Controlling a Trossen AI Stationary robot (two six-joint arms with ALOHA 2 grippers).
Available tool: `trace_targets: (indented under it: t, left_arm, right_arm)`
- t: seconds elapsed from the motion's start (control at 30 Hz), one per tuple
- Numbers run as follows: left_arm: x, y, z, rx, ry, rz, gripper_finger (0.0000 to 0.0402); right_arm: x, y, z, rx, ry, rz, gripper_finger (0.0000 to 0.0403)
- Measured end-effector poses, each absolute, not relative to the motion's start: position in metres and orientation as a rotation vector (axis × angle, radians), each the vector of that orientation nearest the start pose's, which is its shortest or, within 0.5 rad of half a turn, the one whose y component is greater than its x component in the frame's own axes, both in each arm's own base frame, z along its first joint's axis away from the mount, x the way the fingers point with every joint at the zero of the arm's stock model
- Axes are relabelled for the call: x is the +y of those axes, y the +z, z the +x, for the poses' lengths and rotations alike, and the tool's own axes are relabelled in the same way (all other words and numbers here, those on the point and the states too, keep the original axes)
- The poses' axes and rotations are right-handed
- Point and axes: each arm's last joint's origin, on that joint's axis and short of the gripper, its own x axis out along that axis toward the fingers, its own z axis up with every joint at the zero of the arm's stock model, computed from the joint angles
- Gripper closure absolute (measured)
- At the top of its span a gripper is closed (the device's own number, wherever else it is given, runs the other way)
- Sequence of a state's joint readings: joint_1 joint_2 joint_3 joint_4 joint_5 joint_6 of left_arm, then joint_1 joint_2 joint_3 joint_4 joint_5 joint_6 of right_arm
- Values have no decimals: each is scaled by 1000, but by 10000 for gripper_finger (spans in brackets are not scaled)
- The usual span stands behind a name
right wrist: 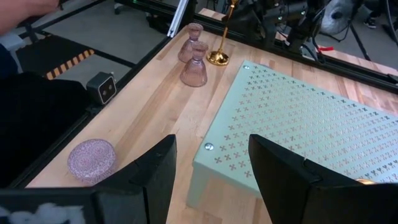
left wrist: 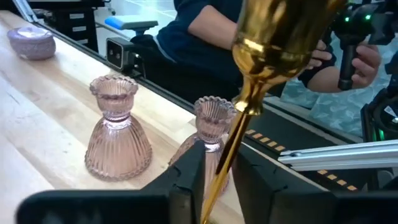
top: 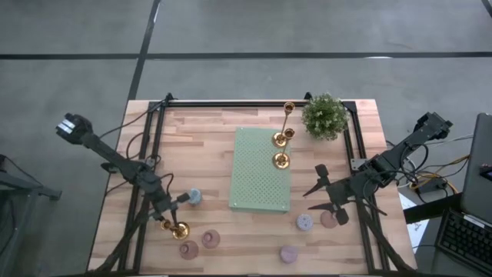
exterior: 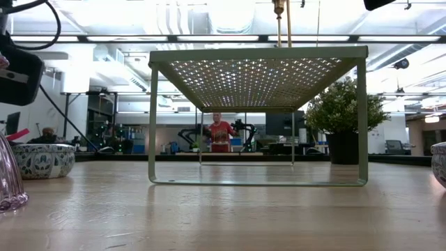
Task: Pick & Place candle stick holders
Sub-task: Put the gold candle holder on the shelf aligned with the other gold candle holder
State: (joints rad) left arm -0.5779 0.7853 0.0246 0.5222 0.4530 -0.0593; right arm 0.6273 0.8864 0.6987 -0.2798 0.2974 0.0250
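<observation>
My left gripper (top: 167,216) is at the table's near left, closing on a tall thin-stemmed gold candle stick holder (top: 177,228), whose cup (left wrist: 283,31) stands above the fingers. Two pink ribbed glass holders (left wrist: 118,134) (left wrist: 211,134) stand on their bases just on the near side of it. A blue-grey holder (top: 194,196) sits next to the gripper. Two more gold holders (top: 282,160) (top: 284,137) stand on the pale green perforated stand (top: 261,173). Lavender and pink round holders (top: 305,222) (top: 329,219) (top: 288,253) lie at the near right. My right gripper (top: 323,185) is open and empty beside the stand's right edge. My left gripper is closing its two fingers around the gold holder's thin stem (left wrist: 219,171), below the cup. The fingers lie across the stem. The holder stands nearly upright, and in the right wrist view its round base (right wrist: 217,59) is down at the table top.
A green potted plant (top: 324,115) stands at the far right corner. The stand rises on legs (exterior: 153,125) in the table's middle. A black frame rail (top: 154,146) runs along the left side. A seated person (left wrist: 205,37) is close beyond the table's near edge.
</observation>
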Motion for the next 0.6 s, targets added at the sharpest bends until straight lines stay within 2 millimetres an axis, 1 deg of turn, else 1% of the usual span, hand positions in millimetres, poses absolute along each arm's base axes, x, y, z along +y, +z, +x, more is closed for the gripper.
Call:
trace_targets:
  t: [0.27,0.47,0.6]
  left_arm:
    - [-92,145,116,236,-1015,-34,381]
    - [-92,145,118,231,-994,-56,382]
    - [-93,152,120,159,-987,-69,374]
  right_arm:
    - [105,278,159,424,319,-186,209]
    - [105,278,159,424,319,-186,209]
    - [105,278,159,424,320,-187,209]
